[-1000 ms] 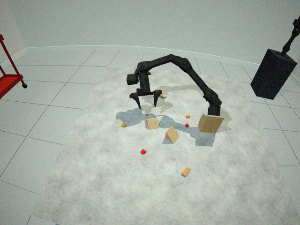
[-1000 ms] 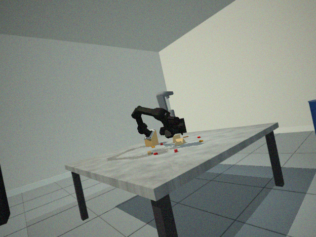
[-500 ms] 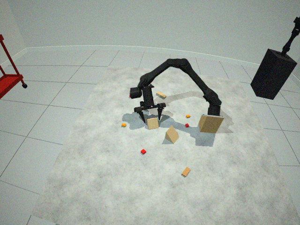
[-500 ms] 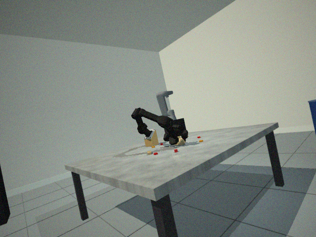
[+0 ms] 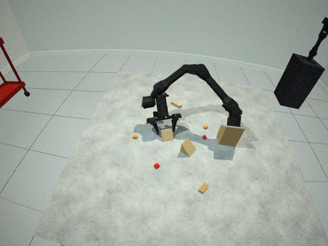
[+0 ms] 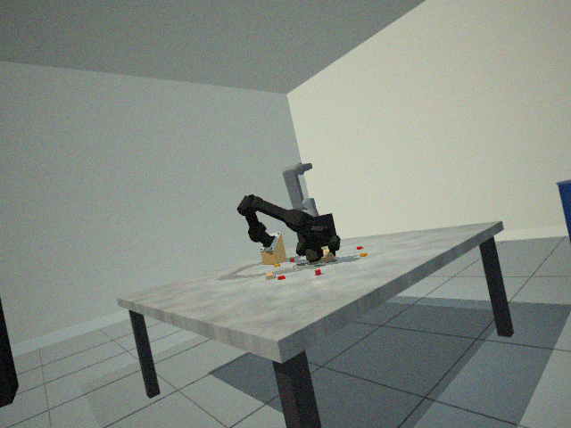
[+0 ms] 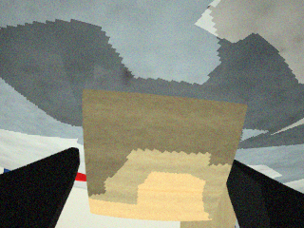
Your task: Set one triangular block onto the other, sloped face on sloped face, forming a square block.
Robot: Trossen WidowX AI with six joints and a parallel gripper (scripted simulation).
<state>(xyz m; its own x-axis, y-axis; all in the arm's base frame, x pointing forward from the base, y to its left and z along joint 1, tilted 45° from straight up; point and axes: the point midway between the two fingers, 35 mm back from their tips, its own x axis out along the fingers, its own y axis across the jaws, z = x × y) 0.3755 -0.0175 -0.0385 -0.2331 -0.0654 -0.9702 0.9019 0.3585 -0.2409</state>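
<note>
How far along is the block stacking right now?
No stacking yet: the two triangular blocks rest apart on the table. In hand: the open gripper straddles one. Left: grip, lift, turn and seat it slope-to-slope, release, withdraw.
</note>
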